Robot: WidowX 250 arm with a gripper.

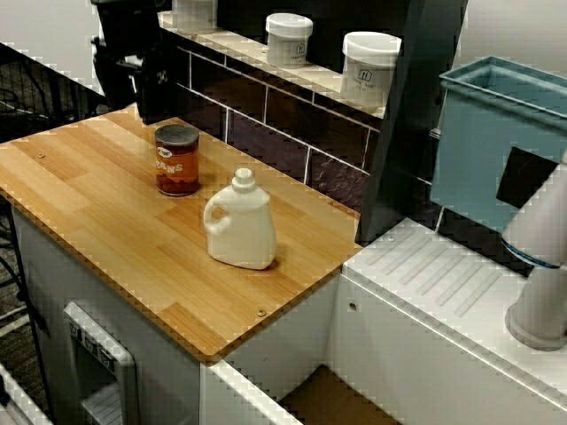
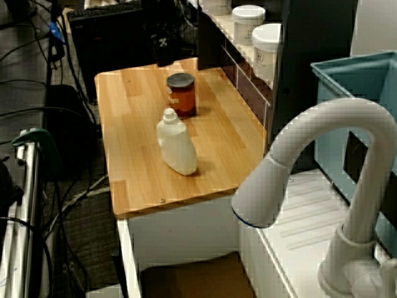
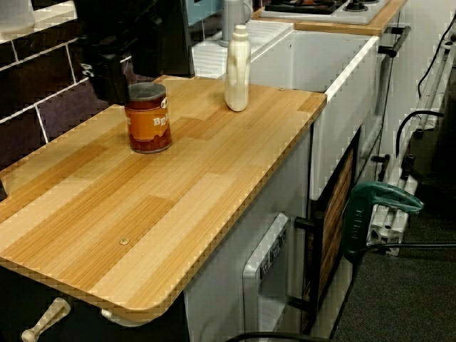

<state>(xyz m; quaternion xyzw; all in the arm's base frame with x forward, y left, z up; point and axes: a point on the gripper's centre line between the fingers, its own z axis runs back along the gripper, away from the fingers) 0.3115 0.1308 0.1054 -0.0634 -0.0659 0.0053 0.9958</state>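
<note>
- The pincer (image 1: 151, 93) hangs over the back corner of the wooden surface (image 1: 106, 221). It is too dark to tell whether it is wide or narrow.
- The can (image 1: 177, 159) stands upright just in front of it, seemingly untouched.
- The detergent bottle (image 1: 239, 221) stands upright farther along that line.

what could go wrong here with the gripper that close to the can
1. The gripper hangs right behind the can; a low move forward would likely tip it or shove it along the counter.
2. The bottle stands close past the can and is narrow seen end-on, so a sliding can might topple it.
</note>
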